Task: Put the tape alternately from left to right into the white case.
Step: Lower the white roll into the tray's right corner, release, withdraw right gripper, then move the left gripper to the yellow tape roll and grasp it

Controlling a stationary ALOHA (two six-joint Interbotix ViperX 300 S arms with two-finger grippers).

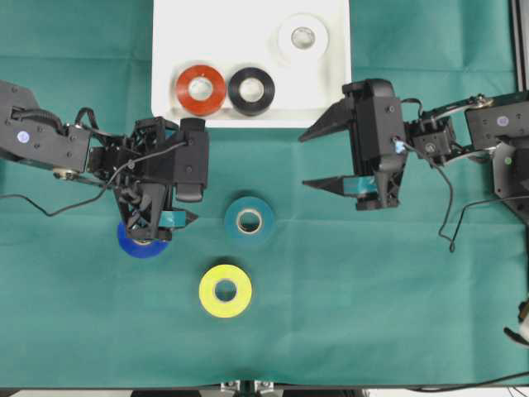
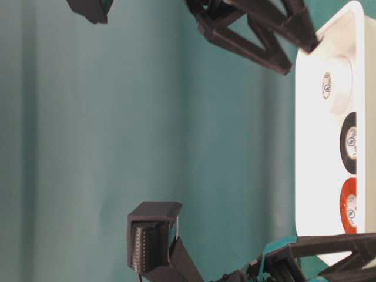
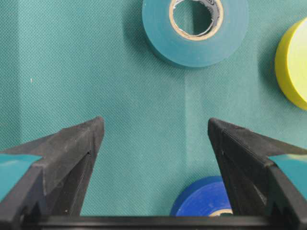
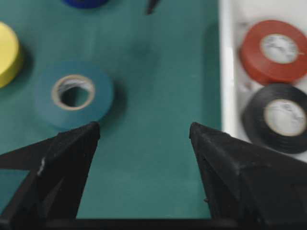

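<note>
Both grippers gape wide and hold nothing: the left gripper above the blue roll, the right gripper just outside the white case. The overhead and table-level views show the white roll with red and black inside; teal and yellow lie on the cloth.

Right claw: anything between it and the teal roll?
Only bare green cloth lies between the right claw and the teal roll, per the right wrist view.

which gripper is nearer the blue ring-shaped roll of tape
Left. The left gripper hangs open right over the blue ring-shaped roll of tape, partly covering it in the overhead view. The right gripper is open, far across the cloth, near the white case.
</note>
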